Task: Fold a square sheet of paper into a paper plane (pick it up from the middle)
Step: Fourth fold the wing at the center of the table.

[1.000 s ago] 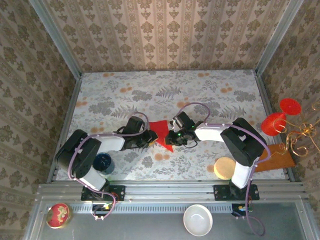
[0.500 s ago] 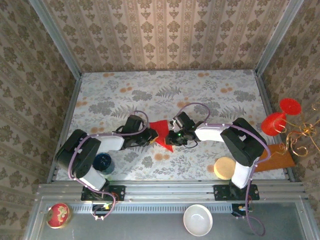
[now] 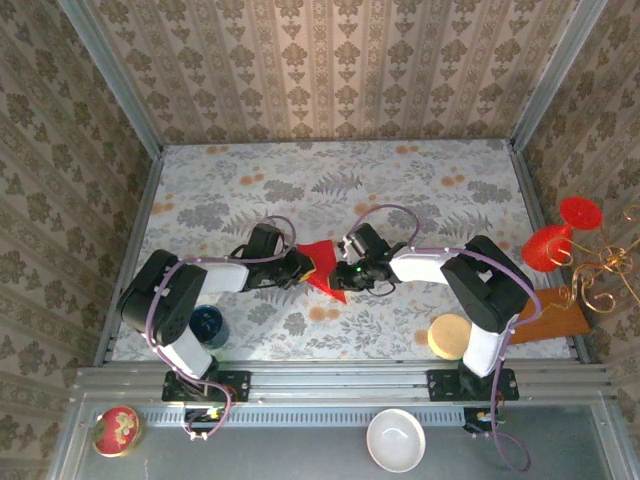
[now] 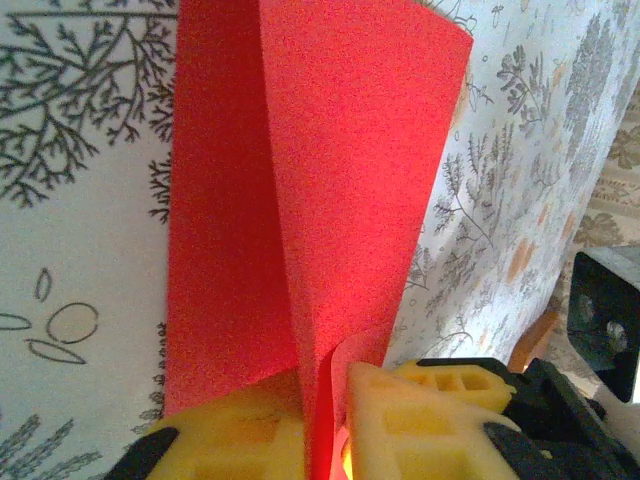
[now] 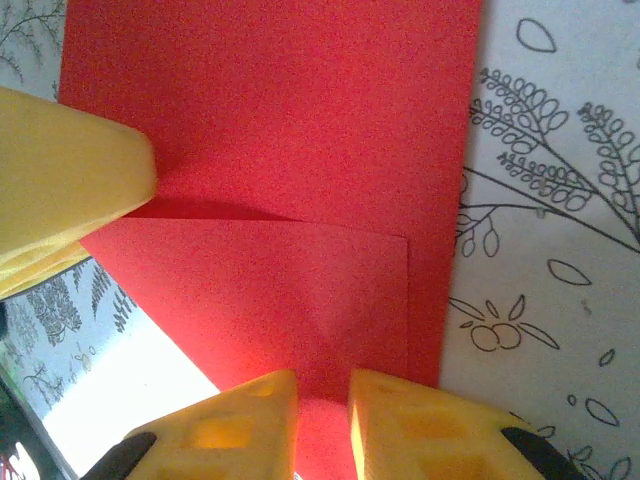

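1. Top external view: the square sheet of paper (image 3: 322,262) lies just toward 6 o'clock of the centre of the flowered table (image 3: 420,190). My left gripper (image 3: 302,266) meets it from its 9 o'clock side and my right gripper (image 3: 346,270) from its 3 o'clock side. From up here the sheet is a crumpled red patch with a corner pointing to 6 o'clock. I see no nose or wings, so I judge the folding to be at an early stage, with most creases yet to make. This view alone places the sheet on the table, and it shows my left gripper's yellow fingers at the red paper.

2. Left wrist view: my left gripper (image 4: 325,390) is closing on the sheet (image 4: 340,150), a red edge between my yellow fingers (image 4: 410,410). The paper rises toward 12 o'clock as two leaves that part along a soft ridge. It is bowed rather than pressed flat, which the overhead view hides.

3. Right wrist view: my right gripper (image 5: 322,400) has its jaws nearly together with red showing in the gap, but it is not pinching the sheet (image 5: 270,110) at its 6 o'clock edge. Here I see one flap (image 5: 280,300) laid over the lower half, its edge running 9 to 3 o'clock. My left gripper's finger (image 5: 60,180) is at 9 o'clock, touching that edge.
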Controlling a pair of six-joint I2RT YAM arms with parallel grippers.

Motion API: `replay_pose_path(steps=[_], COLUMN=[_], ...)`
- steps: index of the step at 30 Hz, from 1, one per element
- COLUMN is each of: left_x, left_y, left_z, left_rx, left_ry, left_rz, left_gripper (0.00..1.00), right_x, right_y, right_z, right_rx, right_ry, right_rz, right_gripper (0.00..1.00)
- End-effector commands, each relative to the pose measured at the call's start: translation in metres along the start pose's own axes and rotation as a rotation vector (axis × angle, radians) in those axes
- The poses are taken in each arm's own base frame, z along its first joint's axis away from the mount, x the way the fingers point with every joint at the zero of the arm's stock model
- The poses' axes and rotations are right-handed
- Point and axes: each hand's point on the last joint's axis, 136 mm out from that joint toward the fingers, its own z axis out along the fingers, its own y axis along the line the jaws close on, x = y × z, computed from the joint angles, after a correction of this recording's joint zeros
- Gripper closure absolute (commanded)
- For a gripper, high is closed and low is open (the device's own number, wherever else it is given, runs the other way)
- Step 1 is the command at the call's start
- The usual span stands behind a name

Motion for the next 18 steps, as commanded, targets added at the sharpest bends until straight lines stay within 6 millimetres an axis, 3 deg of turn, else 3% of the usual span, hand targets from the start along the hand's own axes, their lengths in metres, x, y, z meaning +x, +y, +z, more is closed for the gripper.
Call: replay_pose_path(steps=[1,10,18], left_x=[0.0,-0.009,-0.019], left_y=[-0.007,-0.025,-0.035], left_z=[0.0,-0.014,-0.018], left_rx=[0.017,-0.003,-0.08], left_ry=[0.026,-0.023,-0.058], left_rz=[0.029,0.024,-0.005], left_gripper=[0.91,0.97,0.97], right_x=[0.002,-0.024,-0.014], right_y=[-0.013,0.015,0.011], right_z=[-0.003,-0.048,-0.052], right_rx=[0.054,0.075,0.31], right_ry=[0.002,-0.201,-0.304], right_rz=[-0.032,-0.258,-0.46], right_gripper=[0.73,0.63,0.59])
